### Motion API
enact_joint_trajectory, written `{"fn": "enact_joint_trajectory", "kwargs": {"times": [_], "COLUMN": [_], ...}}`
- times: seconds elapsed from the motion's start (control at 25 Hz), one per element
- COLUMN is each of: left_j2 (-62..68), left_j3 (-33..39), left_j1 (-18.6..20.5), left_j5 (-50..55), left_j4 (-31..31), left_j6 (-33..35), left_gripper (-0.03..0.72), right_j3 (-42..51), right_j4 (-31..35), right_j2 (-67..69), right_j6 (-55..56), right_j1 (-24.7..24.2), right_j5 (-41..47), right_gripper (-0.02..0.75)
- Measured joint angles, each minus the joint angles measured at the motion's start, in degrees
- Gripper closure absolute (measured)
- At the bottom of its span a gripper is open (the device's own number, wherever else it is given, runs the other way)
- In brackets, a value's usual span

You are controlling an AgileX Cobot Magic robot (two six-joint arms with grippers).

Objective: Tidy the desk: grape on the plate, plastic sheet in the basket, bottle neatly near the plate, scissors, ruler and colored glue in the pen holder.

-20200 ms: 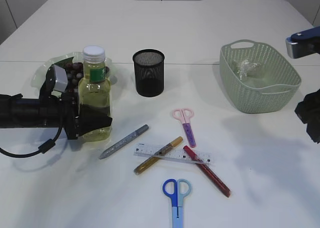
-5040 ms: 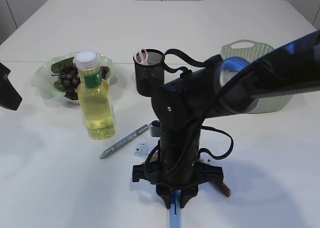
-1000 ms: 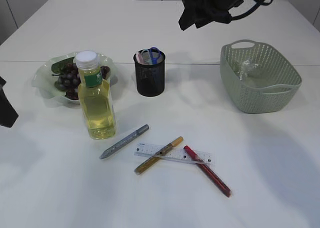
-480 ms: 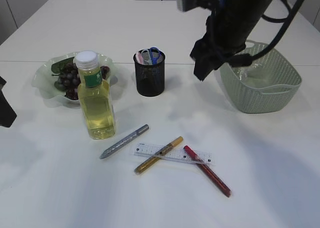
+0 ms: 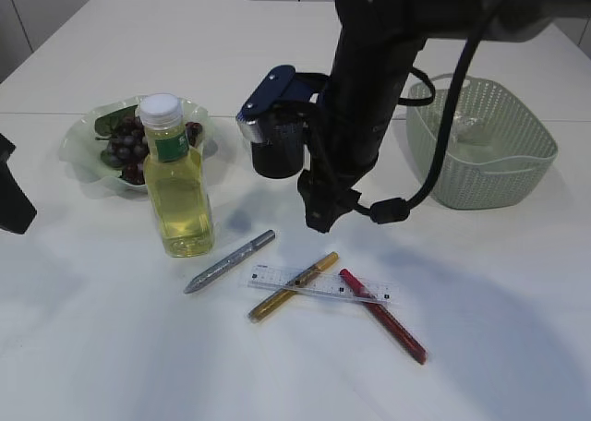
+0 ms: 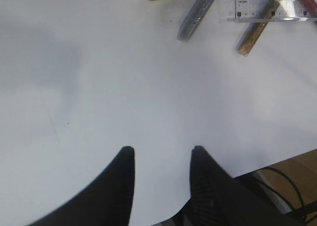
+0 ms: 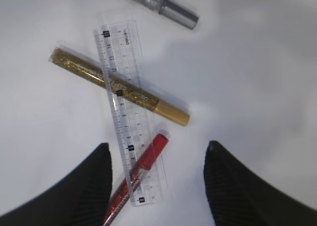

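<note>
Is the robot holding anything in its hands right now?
No. Both are open and empty: the right tool hangs above the clear plastic ruler, and the left tool hangs above bare table.

The right arm (image 5: 369, 98) has swung down from the far side and now hangs over the middle of the table, hiding most of the pen holder (image 5: 270, 158). Its open gripper (image 7: 156, 179) hovers above the ruler (image 7: 127, 112), gold glue pen (image 7: 119, 85) and red glue pen (image 7: 138, 179).

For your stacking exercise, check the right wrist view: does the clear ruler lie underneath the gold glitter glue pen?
No. The clear ruler lies on top of the gold glitter glue pen, whose body shows through it where they cross.
</note>
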Motion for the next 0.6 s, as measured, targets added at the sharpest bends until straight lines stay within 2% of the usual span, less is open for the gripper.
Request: {"fn": "enact_joint_trajectory", "kwargs": {"times": [0.16,0.6], "left_j2": [0.00,0.00], "left_j3": [0.00,0.00], "left_j1": [0.00,0.00], "left_j5": [-0.33,-0.35], "left_j4": [-0.12,-0.21], "left_j6": [0.00,0.00], "left_gripper": [0.419,0.431], "right_j3": [0.00,0.00], "right_j4": [0.36,1.56], "right_j2": [3.32,5.97], "right_j6": [-1.35,-5.65], "right_j1": [0.47,0.59], "right_j5": [1.16,2.69], "right_gripper": [0.239,0.235]}}
